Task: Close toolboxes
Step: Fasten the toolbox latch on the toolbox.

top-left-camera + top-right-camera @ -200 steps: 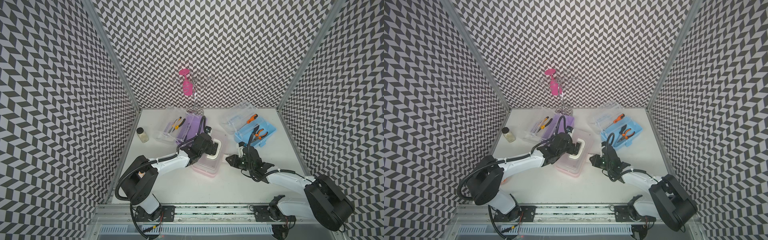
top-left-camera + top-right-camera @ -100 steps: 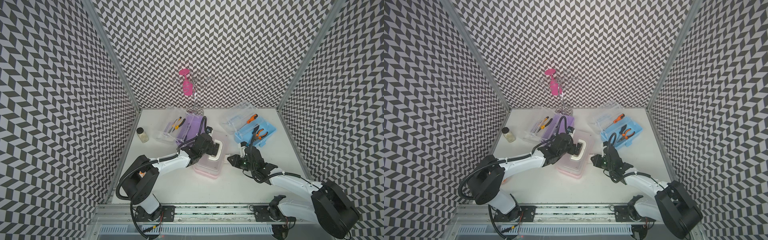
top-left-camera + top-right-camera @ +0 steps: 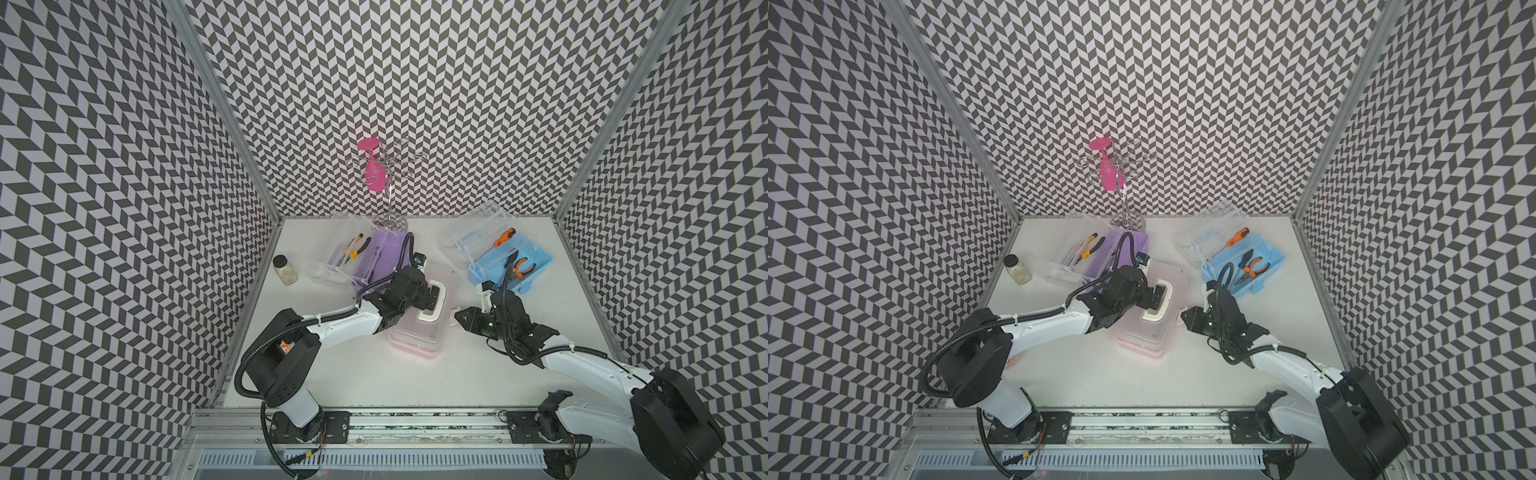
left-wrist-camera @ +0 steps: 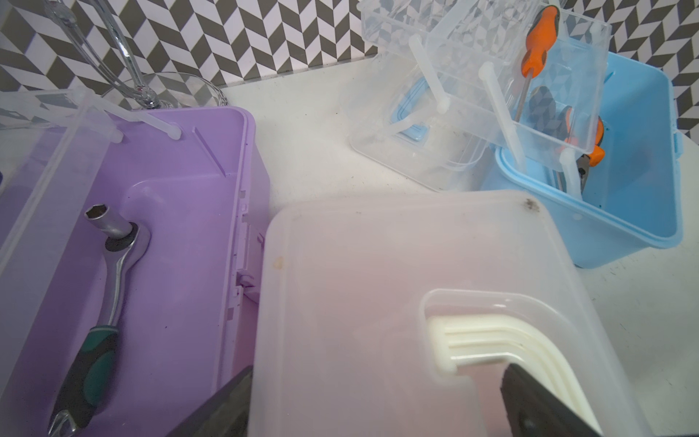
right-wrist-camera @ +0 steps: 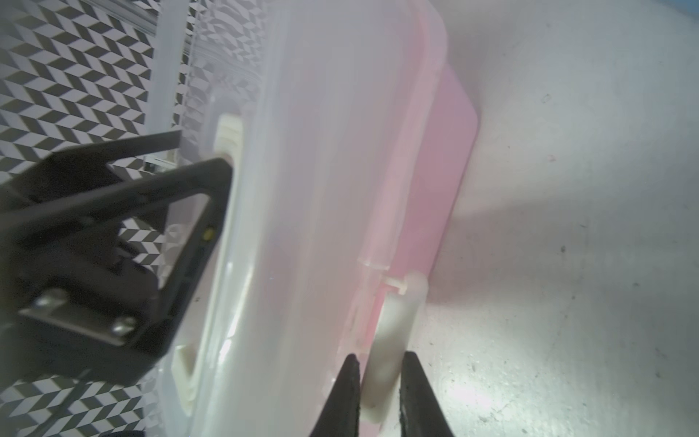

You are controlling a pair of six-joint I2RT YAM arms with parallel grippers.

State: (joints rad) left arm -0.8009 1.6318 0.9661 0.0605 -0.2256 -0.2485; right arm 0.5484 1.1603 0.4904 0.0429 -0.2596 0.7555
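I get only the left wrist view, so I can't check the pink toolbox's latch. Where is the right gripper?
Observer: At that latch. The right gripper has its fingers on either side of it, against the pink toolbox.
Operator: Is the latch snapped flat?
Observer: No. In a top view the latch sticks out from the box's side.
Operator: Anything else I'm missing?
Observer: A black-capped jar stands apart from the purple toolbox, on the side away from the pink one.

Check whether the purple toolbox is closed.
No: the purple toolbox lies open, a ratchet wrench showing in its base.
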